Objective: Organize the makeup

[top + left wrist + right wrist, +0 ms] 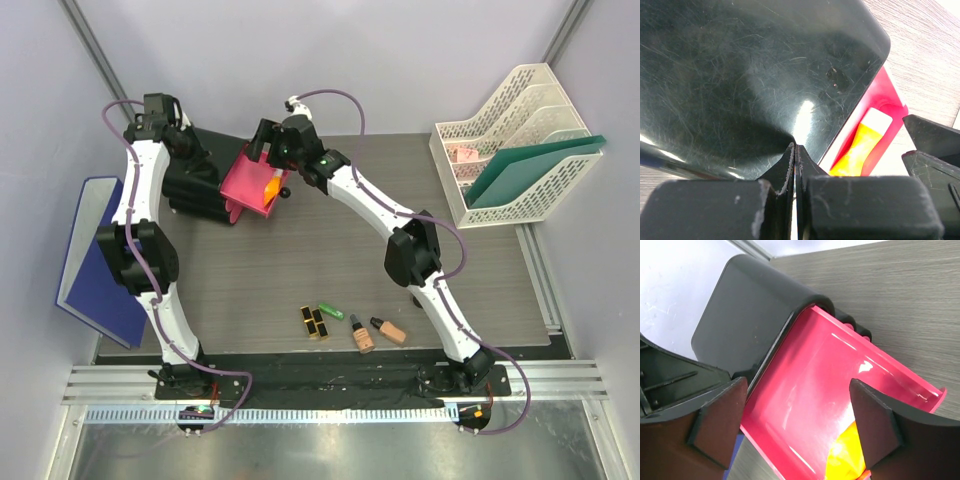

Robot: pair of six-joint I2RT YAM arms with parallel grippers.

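- Makeup sits in two places: an orange tube point(270, 189) lies inside the pulled-out pink drawer point(243, 178), and the rest lies on the counter point(300, 260), close to the arm bases.
- From the left wrist view, the orange tube rests flat on the drawer floor and its white cap shows.
- The right end effector point(797, 412) hangs just over the drawer. Its fingers are spread wide with nothing between them, and the orange tube lies below, beside one fingertip.
- The left end effector point(795, 150) has its fingers pressed together. The tips are against the glossy top of the black box point(195, 185), and I can see nothing gripped.
- Two black-and-gold lipsticks point(315, 322) lie side by side, touching, on the near part of the counter.
- A green tube point(331, 311) lies just to their right.
- Two beige foundation bottles point(362, 338) with black caps lie on their sides farther right, near each other.
- A white file rack point(515, 150) stands at the far right corner and holds green folders point(530, 170).
- A blue binder point(95, 255) sits at the counter's left edge.
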